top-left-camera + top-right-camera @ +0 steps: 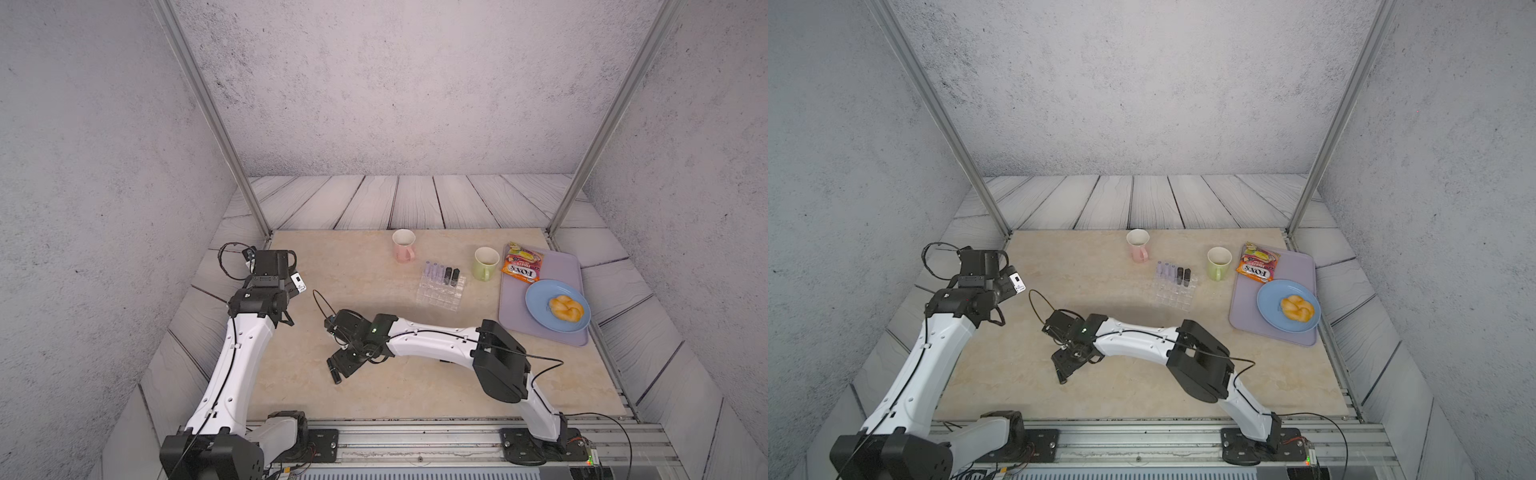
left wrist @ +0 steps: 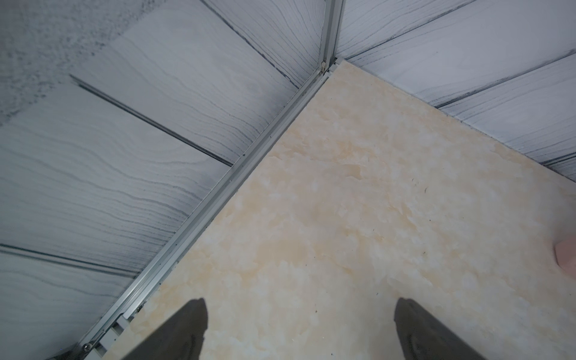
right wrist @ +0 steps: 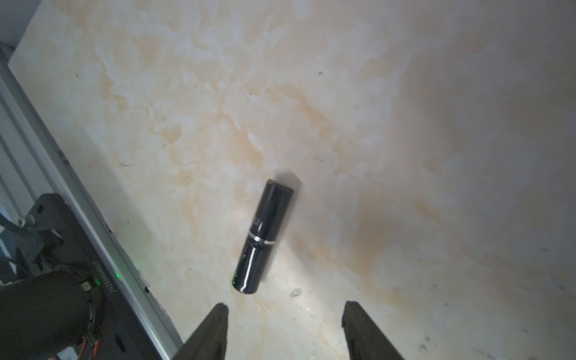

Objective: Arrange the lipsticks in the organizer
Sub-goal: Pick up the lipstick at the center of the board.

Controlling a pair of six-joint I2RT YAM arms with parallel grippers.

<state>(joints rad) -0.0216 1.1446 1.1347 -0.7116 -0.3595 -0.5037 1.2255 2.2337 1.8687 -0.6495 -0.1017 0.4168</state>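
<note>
One black lipstick (image 3: 263, 237) flat on table (image 3: 405, 156), just ahead of fingers (image 3: 212, 330) of right gripper (image 3: 285, 307), touching neither. Fingers spread, gripping nothing; left gripper (image 2: 299, 302) likewise wide, empty. Organizer (image 1: 436, 297) away at 2 o'clock.

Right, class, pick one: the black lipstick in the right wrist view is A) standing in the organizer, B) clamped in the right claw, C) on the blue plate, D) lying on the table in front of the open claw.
D: the black lipstick lies on its side on the table, beyond the right claw, whose tips stand apart.
</note>
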